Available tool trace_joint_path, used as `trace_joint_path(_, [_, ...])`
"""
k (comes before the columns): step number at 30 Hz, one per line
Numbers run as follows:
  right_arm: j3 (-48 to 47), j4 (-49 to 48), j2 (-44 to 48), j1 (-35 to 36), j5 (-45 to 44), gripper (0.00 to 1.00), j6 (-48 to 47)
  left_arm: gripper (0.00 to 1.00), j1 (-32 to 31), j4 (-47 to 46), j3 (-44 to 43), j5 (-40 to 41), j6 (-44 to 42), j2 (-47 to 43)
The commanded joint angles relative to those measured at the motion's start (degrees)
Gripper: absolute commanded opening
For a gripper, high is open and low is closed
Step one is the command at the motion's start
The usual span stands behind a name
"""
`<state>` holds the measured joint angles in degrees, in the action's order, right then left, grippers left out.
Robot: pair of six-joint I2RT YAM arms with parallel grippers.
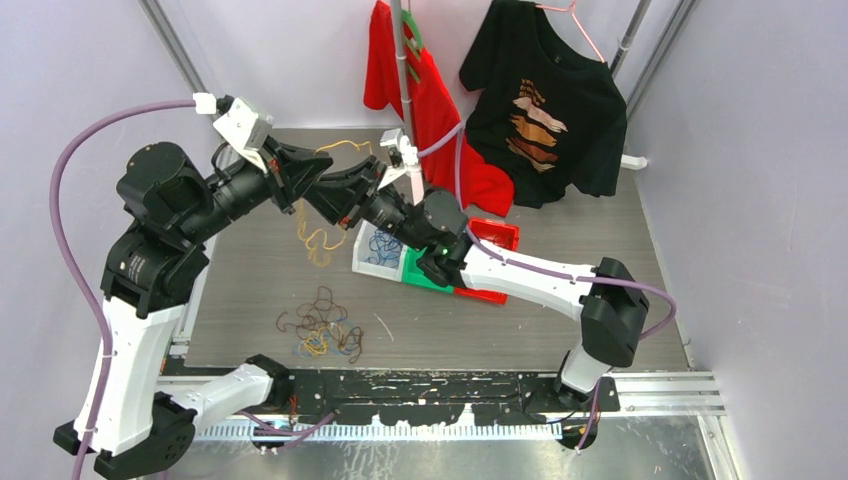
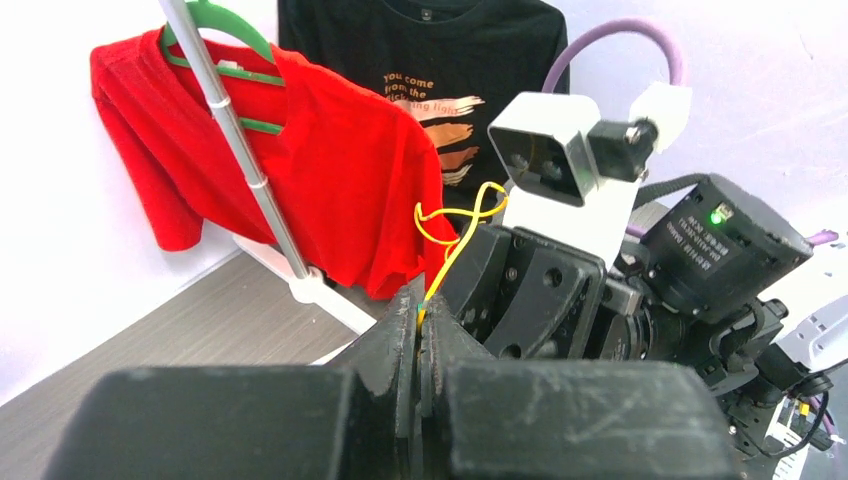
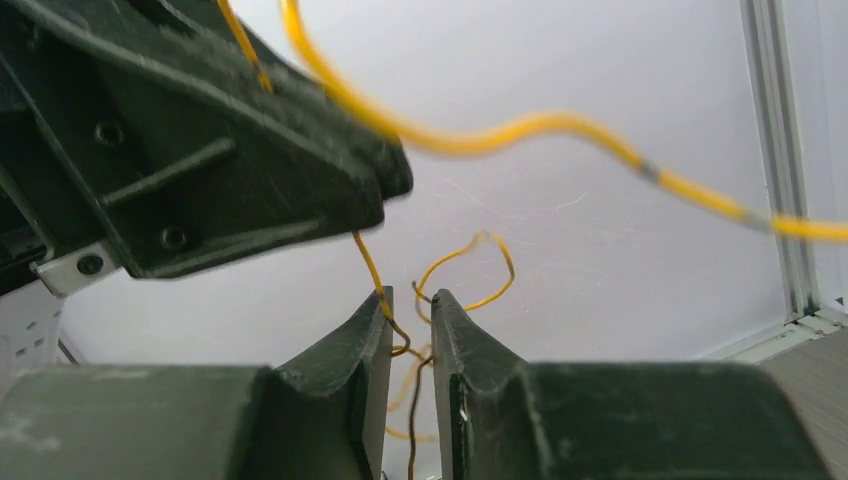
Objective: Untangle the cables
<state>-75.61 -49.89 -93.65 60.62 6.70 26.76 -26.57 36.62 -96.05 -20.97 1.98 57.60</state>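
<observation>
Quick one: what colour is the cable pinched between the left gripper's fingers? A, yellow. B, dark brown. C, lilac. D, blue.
A: in the left wrist view, a yellow cable comes up out of the closed left gripper, clamped between its fingers.

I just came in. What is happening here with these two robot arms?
They are untangling cables. The left arm's fingers are shut on a thin yellow cable, held up. The right arm's fingers stand slightly apart around yellow and dark strands. A tangled pile of thin cables lies on the grey table.
</observation>
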Motion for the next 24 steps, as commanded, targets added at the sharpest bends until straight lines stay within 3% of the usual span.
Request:
trace_joint_path(1, [0.9, -3.5, -1.6, 0.9, 0.3, 0.26, 1.1, 0.0, -0.2, -3.8, -5.1, -0.4, -0.4, 1.3])
trace_joint_path(10, [-0.4, -1.3, -6.2, 1.9, 1.7, 0.28, 1.1, 0.0, -0.2, -3.9, -8.9, -1.0, -0.4, 3.1])
trace_joint_path(24, [7.9, -5.2, -9.7, 2.7, -5.8, 0.27, -1.5, 0.0, -0.2, -7.0, -24.9, 1.9, -7.6, 8.7])
